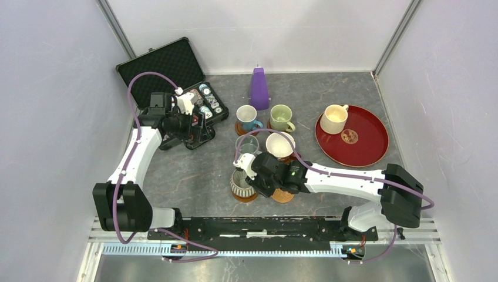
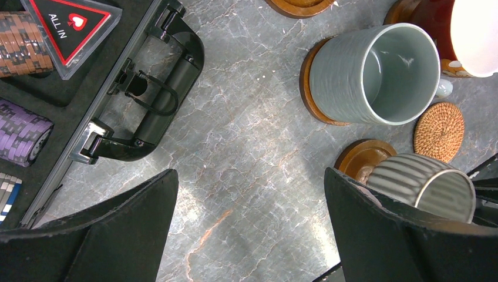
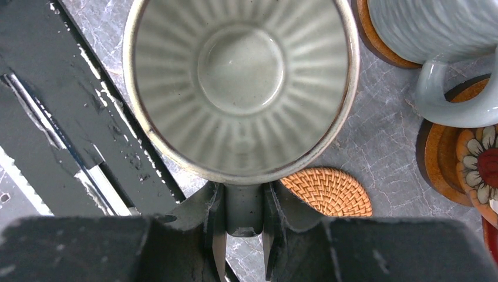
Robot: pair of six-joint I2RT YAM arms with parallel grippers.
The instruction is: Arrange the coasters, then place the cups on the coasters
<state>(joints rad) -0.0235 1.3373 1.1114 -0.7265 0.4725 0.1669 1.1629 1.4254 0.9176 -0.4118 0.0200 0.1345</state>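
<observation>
My right gripper (image 3: 244, 226) is pinching the handle of the grey ribbed cup (image 3: 241, 76), fingers pressed in on either side of it. The cup is at the near end of the cluster, over a glossy brown coaster (image 2: 359, 157). I cannot tell from any view whether its base is seated or hanging just above. Right beside it lies the woven orange-brown coaster (image 3: 329, 191), bare.

My left gripper (image 2: 249, 200) is spread wide over bare table (image 2: 235, 117) near the chip case (image 1: 164, 67), holding nothing.

As I read it, I am in the placing step for the ribbed cup. Four other cups already stand on coasters behind it. The next move calls for centring the cup over the disc, easing it down flat, then letting go of the handle without dragging it. After that, the cream yellow cup (image 1: 333, 119), on the red tray (image 1: 367, 147), would belong on the woven coaster.
</observation>
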